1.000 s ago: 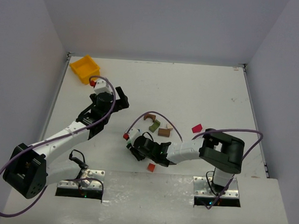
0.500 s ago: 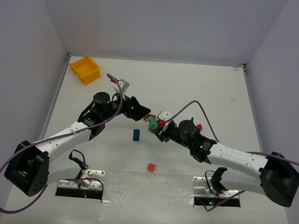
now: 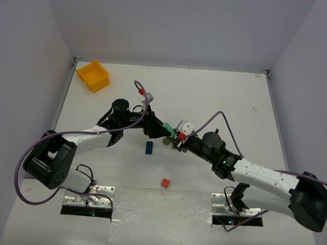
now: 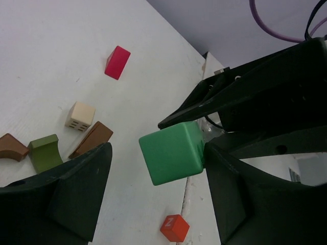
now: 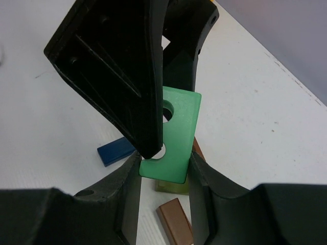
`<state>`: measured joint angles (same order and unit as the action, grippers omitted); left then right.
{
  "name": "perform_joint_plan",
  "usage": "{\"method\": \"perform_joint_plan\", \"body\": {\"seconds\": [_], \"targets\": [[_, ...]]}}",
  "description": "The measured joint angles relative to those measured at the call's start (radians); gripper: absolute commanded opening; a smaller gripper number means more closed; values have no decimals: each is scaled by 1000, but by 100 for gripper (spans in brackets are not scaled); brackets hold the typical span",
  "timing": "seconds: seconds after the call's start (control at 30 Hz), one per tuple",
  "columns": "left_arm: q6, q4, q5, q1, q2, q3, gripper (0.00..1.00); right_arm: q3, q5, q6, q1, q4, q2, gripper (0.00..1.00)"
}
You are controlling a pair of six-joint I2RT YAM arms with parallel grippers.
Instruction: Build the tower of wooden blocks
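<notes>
Grips the flat green wooden block [image 4: 172, 152] in the right gripper [image 5: 164, 171] mid-frame, brackets it with the wide left gripper [image 4: 157, 153], has nothing stacked.

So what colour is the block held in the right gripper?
Green; the block shows best in the right wrist view.

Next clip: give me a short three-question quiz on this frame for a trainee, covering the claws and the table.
1. True or false: the right claw grips the green block.
2. Where does the yellow bin sit? A: far left corner of the table; B: far right corner; C: centre.
3. Fill in: the left claw has its jaws ___ on either side of that block.
Key: 1 true; 2 A; 3 open.
</notes>
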<state>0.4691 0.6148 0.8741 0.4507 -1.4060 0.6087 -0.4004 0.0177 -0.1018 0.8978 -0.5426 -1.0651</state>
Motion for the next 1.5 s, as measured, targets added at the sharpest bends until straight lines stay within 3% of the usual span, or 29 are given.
{"method": "perform_joint_plan", "body": {"seconds": [0.03,0.17,0.37,0.43,0.63,0.83,1.0,1.3,1.37,1.5], "targets": [[10,9,12,0,-8,5,51,0,-6,-3,0,-5,-8,21],[31,42,34,0,-14,12,39,0,-16,-12,-6,-10,-39,21],[51,45,24,-2,-13,13,2,0,-35,-39,-6,-28,-61,24],[47,43,22,-4,-13,13,0,0,-40,-41,-6,-35,-67,32],[-5,41,42,-5,-12,15,0,-28,-45,-34,-6,-7,-91,97],[-214,-78,90,-6,-2,97,0,-171,-36,69,-6,259,-105,99],[-384,-39,187,-7,15,66,0,-232,53,112,-10,437,-65,99],[-575,-29,374,-7,16,-1,0,-232,188,114,-12,543,-8,98],[-615,-52,408,-6,20,2,0,-233,197,101,-12,549,-9,94],[-697,-116,446,-1,38,9,0,-245,206,81,-12,541,-36,70]]}}
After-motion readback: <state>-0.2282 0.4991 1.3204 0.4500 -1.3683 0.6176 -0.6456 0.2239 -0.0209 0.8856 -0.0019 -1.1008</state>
